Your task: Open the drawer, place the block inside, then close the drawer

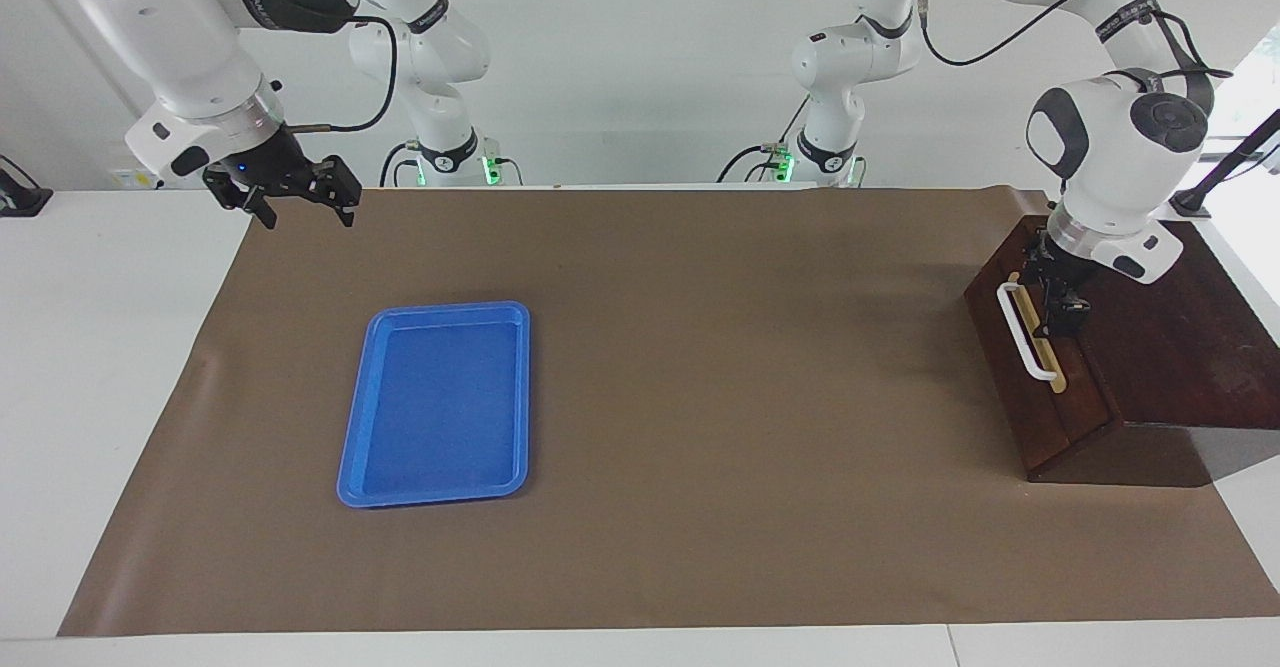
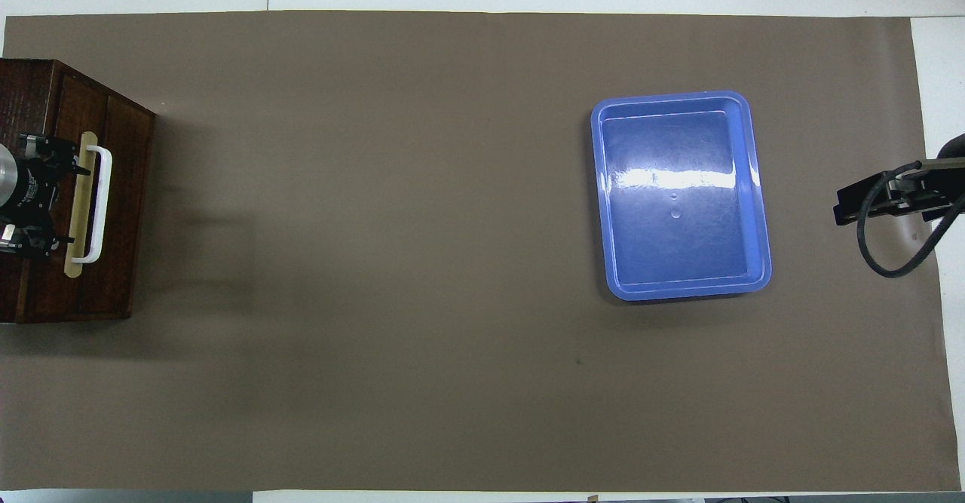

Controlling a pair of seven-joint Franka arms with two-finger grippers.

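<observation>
Your left claw (image 1: 1058, 309) sat at the drawer (image 1: 1040, 387), just beside its white handle (image 1: 1024, 331); it was open, not gripping. The drawer was closed, at the left arm's end of the surface (image 1: 700, 367). Your right claw (image 1: 295, 192) waited, fingers spread, near the tray (image 1: 440, 402); no block showed.

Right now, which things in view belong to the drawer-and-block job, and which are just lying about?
Job:
- dark brown wooden box's drawer, shut, white bar handle
- left gripper by that handle
- right gripper, waiting over the brown mat's edge
- yellow block: not visible

Lying about:
- flat blue plastic tray, nothing in it
- brown paper mat
</observation>
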